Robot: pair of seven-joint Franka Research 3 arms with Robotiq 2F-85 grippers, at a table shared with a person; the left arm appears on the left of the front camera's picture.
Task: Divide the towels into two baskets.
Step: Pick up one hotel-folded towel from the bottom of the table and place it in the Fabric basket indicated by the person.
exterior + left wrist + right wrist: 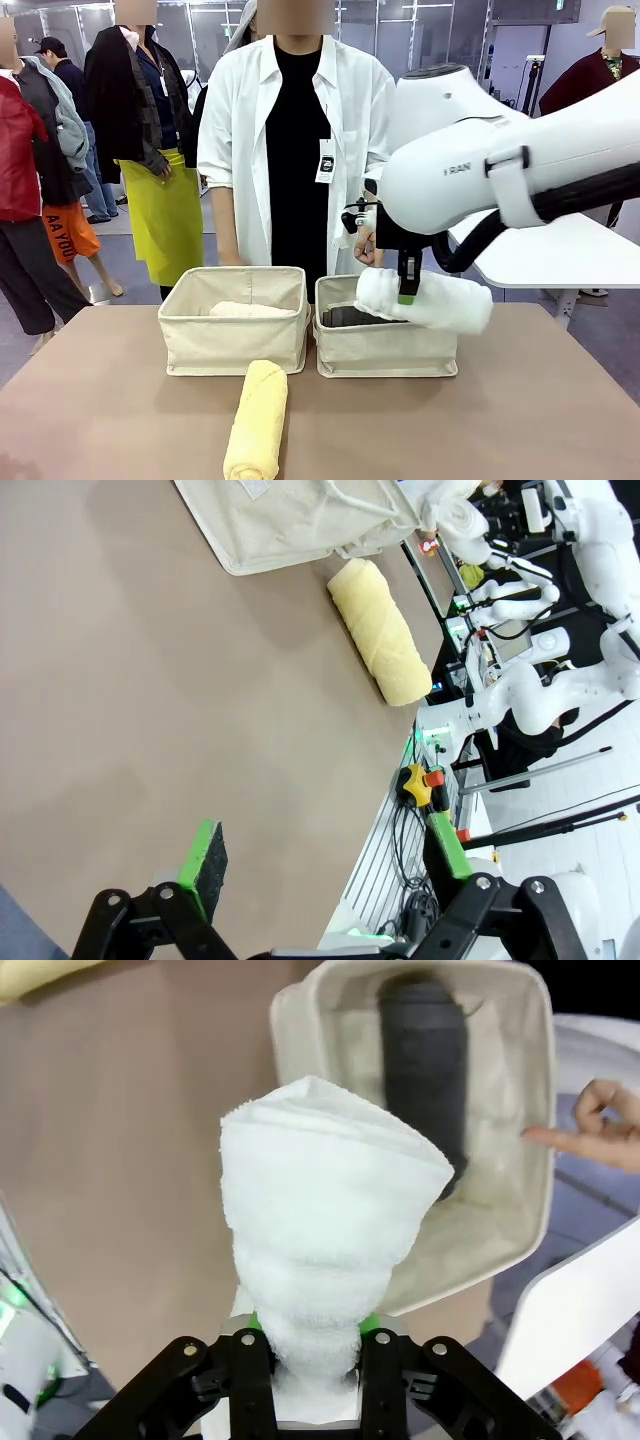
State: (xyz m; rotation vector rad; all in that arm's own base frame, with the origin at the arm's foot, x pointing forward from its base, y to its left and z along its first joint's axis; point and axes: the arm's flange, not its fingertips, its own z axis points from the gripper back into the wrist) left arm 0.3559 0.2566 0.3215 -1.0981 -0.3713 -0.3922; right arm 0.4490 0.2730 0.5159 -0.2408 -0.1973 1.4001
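Note:
My right gripper [407,291] [312,1326] is shut on the white towel [427,301] [322,1228] and holds it level above the right basket [388,352] [292,1022]. The dark grey towel [348,317] [424,1062] lies inside that basket. In the left basket [232,340] [290,522] rests the pale pink towel [250,310]. On the table in front of the baskets lies the yellow towel [257,420] [381,646]. My left gripper [325,852] hangs open over bare table, well short of the yellow towel.
A person in a white coat stands behind the baskets; one hand [365,246] [600,1136] is at the right basket's far rim, a finger pointing inward. The brown table [520,420] spreads wide around the yellow towel. Its edge [385,800] runs near my left gripper.

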